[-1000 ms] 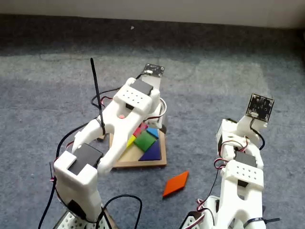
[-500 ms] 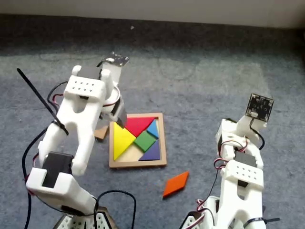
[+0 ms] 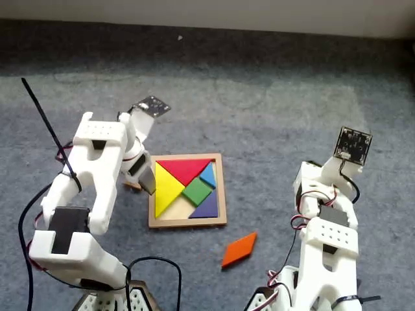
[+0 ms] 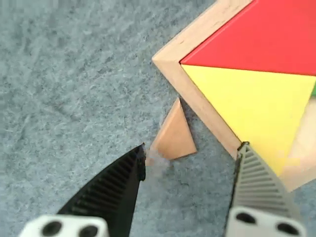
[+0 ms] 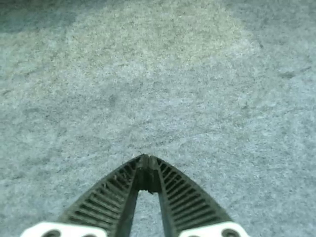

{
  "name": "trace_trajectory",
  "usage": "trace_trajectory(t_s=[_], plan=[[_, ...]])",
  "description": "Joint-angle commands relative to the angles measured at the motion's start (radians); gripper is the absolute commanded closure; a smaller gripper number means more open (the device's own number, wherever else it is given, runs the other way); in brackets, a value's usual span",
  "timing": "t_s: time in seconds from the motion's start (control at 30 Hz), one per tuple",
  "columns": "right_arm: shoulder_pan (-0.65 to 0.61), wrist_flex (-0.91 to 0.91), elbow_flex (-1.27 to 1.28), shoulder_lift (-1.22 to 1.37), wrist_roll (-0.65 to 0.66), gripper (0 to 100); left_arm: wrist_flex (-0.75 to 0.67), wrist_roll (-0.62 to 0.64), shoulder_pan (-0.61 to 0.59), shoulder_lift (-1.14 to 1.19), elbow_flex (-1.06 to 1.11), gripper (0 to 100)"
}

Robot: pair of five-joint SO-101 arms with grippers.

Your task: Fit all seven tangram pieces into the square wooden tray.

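Observation:
The square wooden tray (image 3: 188, 222) lies on the carpet and holds red (image 3: 185, 170), yellow (image 3: 166, 188), green (image 3: 198, 191), blue (image 3: 208, 175) and purple (image 3: 205, 207) pieces. Bare wood shows along its near side. A small tan triangle (image 4: 170, 137) lies on the carpet against the tray's left rim (image 4: 197, 94); it is partly hidden in the high view (image 3: 132, 184). My left gripper (image 4: 191, 148) hangs open just over it, one finger beside the triangle and the other over the tray edge (image 3: 144, 178). An orange parallelogram (image 3: 239, 249) lies on the carpet near the tray's near-right corner. My right gripper (image 5: 148, 159) is shut and empty.
The right arm (image 3: 331, 220) stays folded at the right, well away from the tray. Grey-blue carpet (image 3: 279, 110) stretches open behind and to the right of the tray. A thin black cable (image 3: 42, 116) sticks up by the left arm.
The left arm has swung left off the tray, uncovering the pieces, and lowered its open gripper beside the tray's left rim over the tan triangle. The right arm has not moved.

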Motion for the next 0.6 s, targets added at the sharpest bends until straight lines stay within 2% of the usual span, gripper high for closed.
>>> trace_trajectory(t_s=[0.0, 0.23, 0.57], plan=[[-0.008, -0.024, -0.005, -0.021, -0.002, 99.2, -0.114, -0.049, -0.048, -0.035, 0.024, 71], [-0.008, -0.024, -0.005, -0.021, -0.002, 99.2, -0.160, -0.141, -0.119, -0.033, 0.041, 71], [-0.024, -0.025, -0.010, -0.021, 0.040, 99.2, -0.160, -0.189, -0.088, -0.033, 0.079, 71]])
